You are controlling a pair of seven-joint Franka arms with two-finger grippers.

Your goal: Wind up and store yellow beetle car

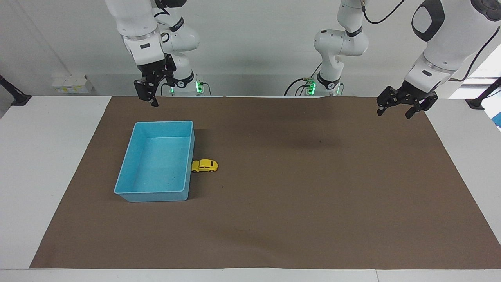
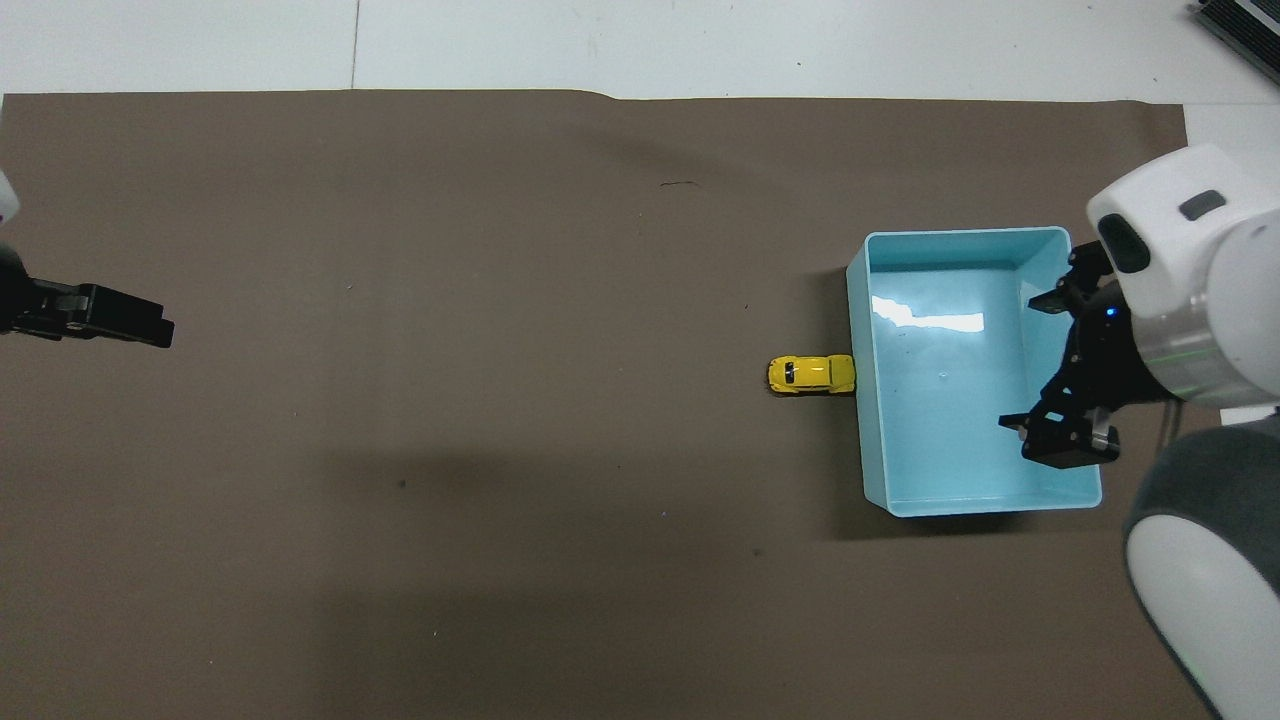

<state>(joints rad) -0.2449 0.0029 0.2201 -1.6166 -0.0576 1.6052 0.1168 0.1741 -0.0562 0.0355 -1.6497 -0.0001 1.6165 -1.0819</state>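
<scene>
The yellow beetle car [image 1: 204, 165] stands on its wheels on the brown mat, one end against the outer wall of the light blue tray [image 1: 156, 164], on the side toward the left arm's end. It also shows in the overhead view [image 2: 811, 374]. The tray [image 2: 950, 400] is empty. My right gripper [image 1: 148, 98] hangs open and empty high in the air; in the overhead view [image 2: 1055, 375] it covers the tray's side away from the car. My left gripper [image 1: 395, 112] is open and empty, raised over the mat's corner at the left arm's end, far from the car.
The brown mat [image 1: 297, 203] covers most of the white table [image 1: 43, 156]. Both arm bases with cables stand at the robots' edge [image 1: 313, 88]. A dark device [image 2: 1240, 25] shows at the overhead view's corner.
</scene>
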